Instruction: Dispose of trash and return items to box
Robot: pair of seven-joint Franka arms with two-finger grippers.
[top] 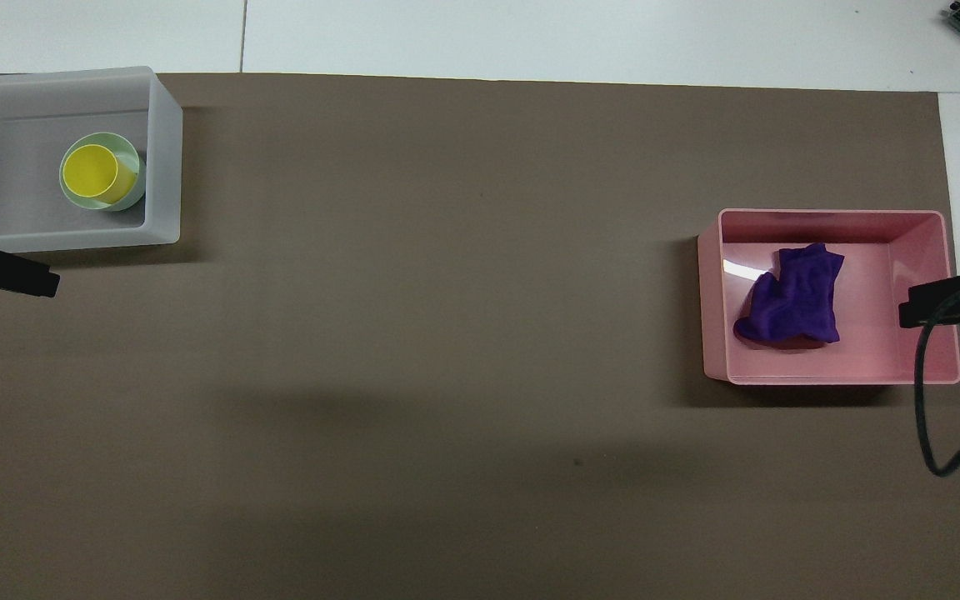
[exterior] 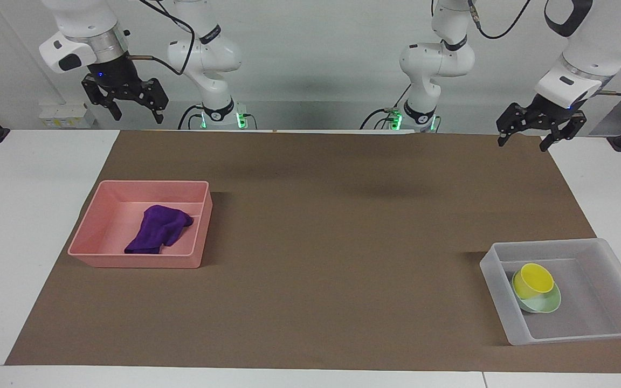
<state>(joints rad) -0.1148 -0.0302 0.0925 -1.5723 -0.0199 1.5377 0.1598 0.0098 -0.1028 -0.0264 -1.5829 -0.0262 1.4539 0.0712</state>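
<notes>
The purple rag (exterior: 158, 229) looked like soft, fuzzy cloth, all crumpled. The pink bin (exterior: 92, 228) was smooth plastic with a bit of shine, the box (exterior: 596, 246) frosted see-through plastic. Cup (exterior: 534, 280) and bowl (exterior: 550, 304) looked plasticky too. The brown mat (exterior: 332, 226) was totally matt, paper-like.

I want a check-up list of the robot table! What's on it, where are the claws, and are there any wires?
Surface: brown mat over a white table.
Job's things: purple cloth lies in the pink bin; yellow cup sits in the green bowl, both inside the clear box.
Clutter: nothing seen.
Grippers: left tool open, raised over the mat's corner at its own end; right tool open, raised over the table edge by the robots; both hold nothing.
Cables: black cable hangs from the right arm.
Surroundings: white wall, two arm bases with green lights.
</notes>
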